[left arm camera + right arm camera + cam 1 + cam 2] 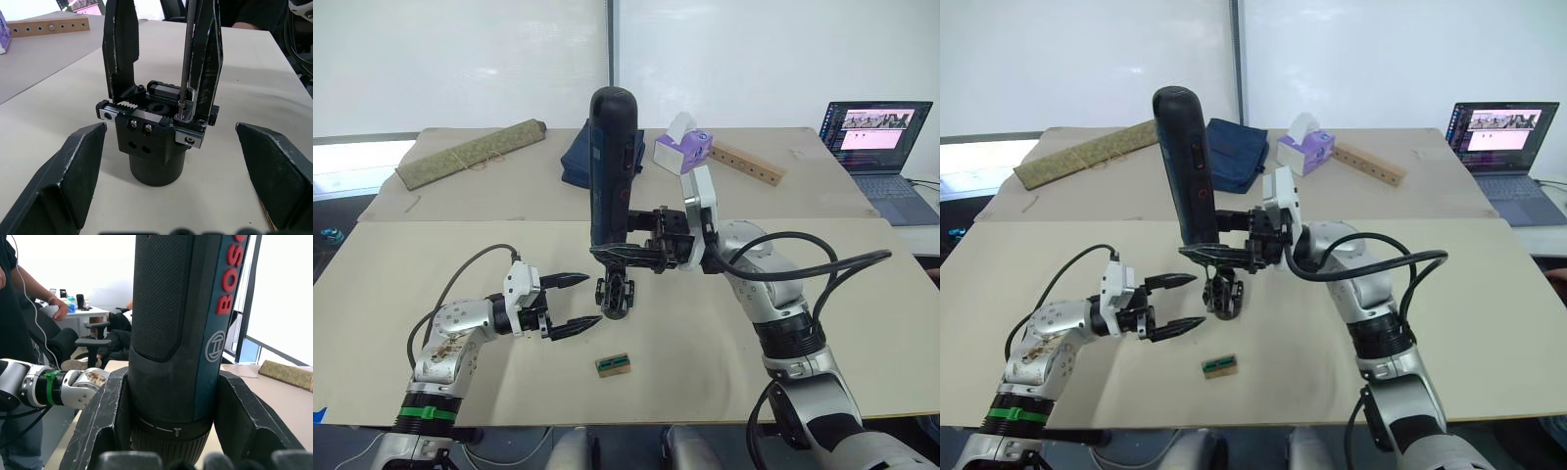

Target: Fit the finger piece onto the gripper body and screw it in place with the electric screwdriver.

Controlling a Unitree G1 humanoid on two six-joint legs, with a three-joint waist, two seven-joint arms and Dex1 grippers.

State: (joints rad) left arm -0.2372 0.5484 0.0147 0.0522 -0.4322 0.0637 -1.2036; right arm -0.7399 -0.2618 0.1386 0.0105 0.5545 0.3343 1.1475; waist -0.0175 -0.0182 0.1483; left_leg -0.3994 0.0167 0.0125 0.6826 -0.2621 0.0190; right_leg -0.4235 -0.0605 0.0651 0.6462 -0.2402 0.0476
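gripper body between open left pincer fingers

Your right gripper was clamped around the electric screwdriver, holding it upright with the forearm bent inward. Your left gripper hung low, fingers spread apart.

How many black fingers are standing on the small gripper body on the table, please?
2. In the left wrist view both rise from the top of the gripper body: one finger on one side, the other on the opposite side, right beside the screwdriver bit. None seems hidden.
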